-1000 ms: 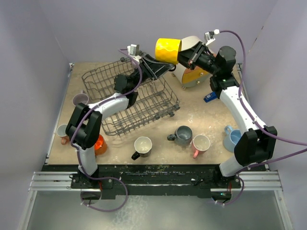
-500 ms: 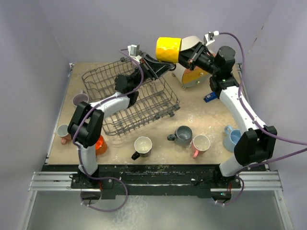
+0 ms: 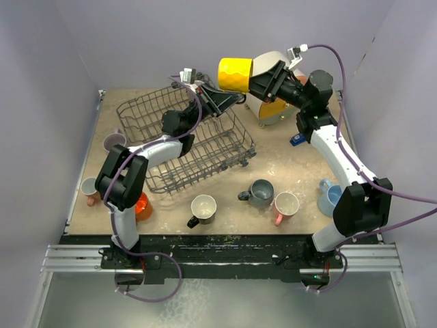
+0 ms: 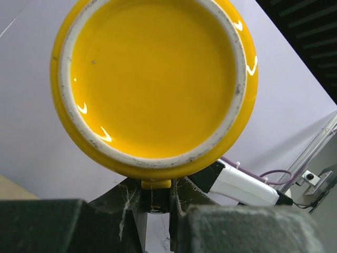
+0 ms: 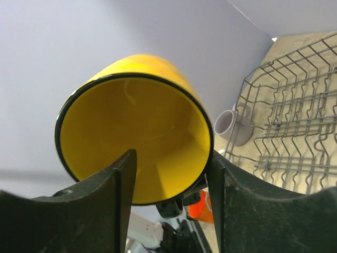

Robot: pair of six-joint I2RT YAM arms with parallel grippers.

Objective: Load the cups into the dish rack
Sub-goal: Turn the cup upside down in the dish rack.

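Hovering above dish rack (image 3: 205, 158) edge: yellow cup (image 3: 235, 74), left end effector (image 4: 156, 203) clamping handle (image 4: 156, 184), right end effector (image 5: 171, 158) parted.

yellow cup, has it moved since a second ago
Yes. The cup has shifted slightly left in the top view, uncovering a little more of the white cylinder behind it.

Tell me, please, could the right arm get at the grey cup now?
Probably yes: the grey cup stands uncovered on open table, but the right hand must first clear the yellow cup rim it straddles.
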